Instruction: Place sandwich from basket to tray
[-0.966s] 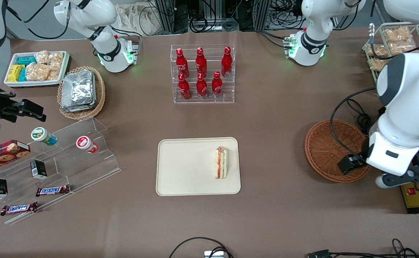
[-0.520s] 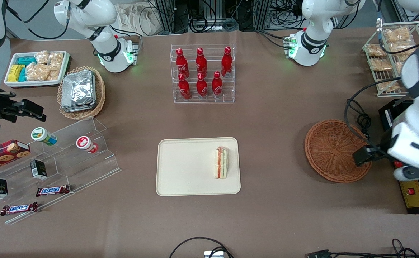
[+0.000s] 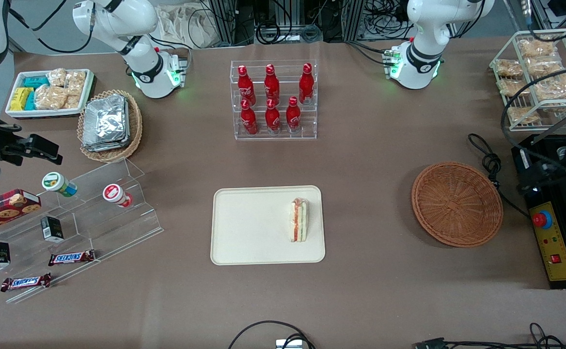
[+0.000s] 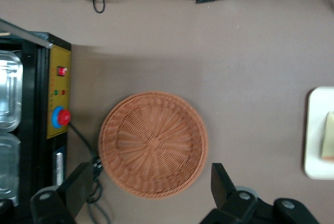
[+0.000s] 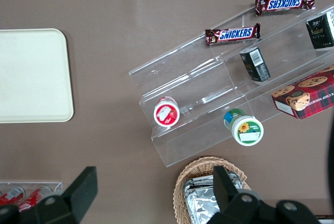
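One sandwich [image 3: 298, 220] is on site, and it rests on edge in the tray [image 3: 244, 228], at the end of the tray nearer the basket [image 3: 456, 203]. The basket holds nothing and sits well apart from the tray, toward the working arm's end of the bench [image 3: 370, 155].

Handling assessment, by appearance: the sandwich is judged light and soft, soft white bread under a clear wrapper. The wrapper is likely slick, and the bread would crush or the filling shift under a hard squeeze. The best hold is judged to be across the two broad bread faces, near the middle of the wedge, with light closing force. A hold on the thin pointed corner or on loose wrapper alone would risk slipping or tearing.

Tool [image 4: 151, 195]: in the wrist view the two fingers [image 4: 222, 182] stand wide apart, with nothing between them. The tool holds no object. It hangs high above the bench, near the basket's rim, and looks straight down on the basket.

Arm pose: in the front view only a small part of the working arm shows, at the frame's edge beside the control box [image 3: 554, 242], off the bench end and clear of both basket and tray.

Status, as judged: the sandwich lies where the task wants it.
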Controlling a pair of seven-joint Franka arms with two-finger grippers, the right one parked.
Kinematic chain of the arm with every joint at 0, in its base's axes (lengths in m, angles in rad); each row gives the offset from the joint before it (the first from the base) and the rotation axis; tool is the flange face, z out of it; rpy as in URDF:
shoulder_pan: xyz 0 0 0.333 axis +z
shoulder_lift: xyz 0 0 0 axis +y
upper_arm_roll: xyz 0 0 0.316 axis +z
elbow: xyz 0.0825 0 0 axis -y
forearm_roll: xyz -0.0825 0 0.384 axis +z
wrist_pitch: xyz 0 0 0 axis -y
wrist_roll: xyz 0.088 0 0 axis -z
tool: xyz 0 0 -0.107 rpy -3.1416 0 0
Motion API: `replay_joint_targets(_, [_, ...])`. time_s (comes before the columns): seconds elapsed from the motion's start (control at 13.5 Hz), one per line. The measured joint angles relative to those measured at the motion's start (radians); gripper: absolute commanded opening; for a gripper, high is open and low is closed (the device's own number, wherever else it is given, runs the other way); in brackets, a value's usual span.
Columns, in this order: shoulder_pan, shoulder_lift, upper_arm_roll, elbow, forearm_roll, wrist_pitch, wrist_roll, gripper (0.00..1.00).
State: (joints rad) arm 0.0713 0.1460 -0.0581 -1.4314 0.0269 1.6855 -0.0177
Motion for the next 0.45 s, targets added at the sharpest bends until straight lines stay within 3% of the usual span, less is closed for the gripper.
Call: replay_joint_targets(0.45, [-0.031,-0.123,0.008,-0.061,0.0,-0.072,0.025,1.0])
